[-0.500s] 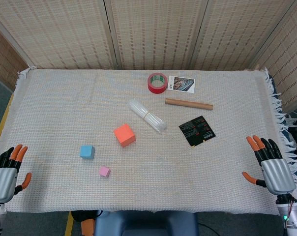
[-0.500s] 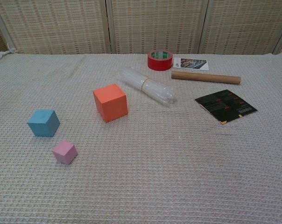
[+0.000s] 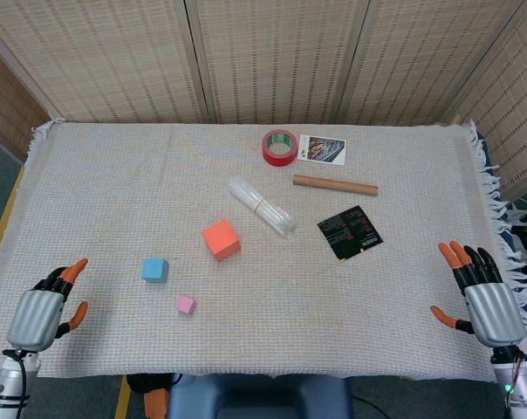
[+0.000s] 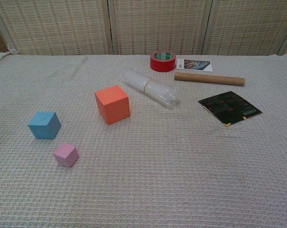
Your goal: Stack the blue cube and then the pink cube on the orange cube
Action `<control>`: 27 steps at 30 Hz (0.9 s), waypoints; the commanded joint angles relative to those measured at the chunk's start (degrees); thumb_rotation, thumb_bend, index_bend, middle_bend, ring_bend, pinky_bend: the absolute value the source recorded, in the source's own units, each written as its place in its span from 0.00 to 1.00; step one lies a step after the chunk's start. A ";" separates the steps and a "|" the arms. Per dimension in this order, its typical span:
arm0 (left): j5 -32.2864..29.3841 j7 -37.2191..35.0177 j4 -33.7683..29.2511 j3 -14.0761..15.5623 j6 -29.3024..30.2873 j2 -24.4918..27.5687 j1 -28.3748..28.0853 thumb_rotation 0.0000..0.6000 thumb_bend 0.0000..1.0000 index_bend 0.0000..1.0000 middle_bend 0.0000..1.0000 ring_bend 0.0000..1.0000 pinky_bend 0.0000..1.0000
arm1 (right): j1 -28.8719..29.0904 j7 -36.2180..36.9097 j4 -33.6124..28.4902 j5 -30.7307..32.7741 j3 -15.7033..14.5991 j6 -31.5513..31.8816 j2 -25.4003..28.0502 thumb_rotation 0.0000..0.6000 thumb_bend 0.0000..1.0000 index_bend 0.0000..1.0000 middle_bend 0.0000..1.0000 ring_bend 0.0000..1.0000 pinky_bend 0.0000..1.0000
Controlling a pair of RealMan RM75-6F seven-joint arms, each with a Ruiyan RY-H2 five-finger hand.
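resting apart on woven cloth (image 3: 115, 192): matte blue cube (image 3: 154, 270), pink cube (image 3: 186, 304), orange cube (image 3: 221, 239); left robot hand (image 3: 42, 309) and right robot hand (image 3: 482, 297) seemingly spread, empty

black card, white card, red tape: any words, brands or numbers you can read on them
black card: rows of red and pale print, too small and blurred to read.
white card: a dark picture, with a small mark at its left end that is too blurred to read.
red tape roll: no print visible.
No text here can be quoted.
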 commanded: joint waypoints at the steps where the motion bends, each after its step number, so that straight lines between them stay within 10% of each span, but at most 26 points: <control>1: -2.78 4.34 0.75 -1.78 -8.45 -4.29 -5.16 1.00 0.38 0.19 0.81 0.72 0.94 | 0.03 -0.31 -0.10 0.09 -0.05 -0.24 -0.09 0.83 0.09 0.00 0.00 0.00 0.00; 9: -13.43 8.88 2.04 -5.19 -17.86 -7.68 -9.67 1.00 0.37 0.22 1.00 0.92 1.00 | 0.23 -0.42 -0.35 0.77 -0.11 -1.33 0.10 0.83 0.09 0.00 0.00 0.00 0.00; 27: -19.69 12.41 6.02 -6.35 -22.15 -13.22 -14.90 1.00 0.34 0.17 1.00 0.96 1.00 | 0.87 -0.08 -1.03 1.72 -0.42 -3.66 0.58 0.83 0.09 0.00 0.00 0.00 0.00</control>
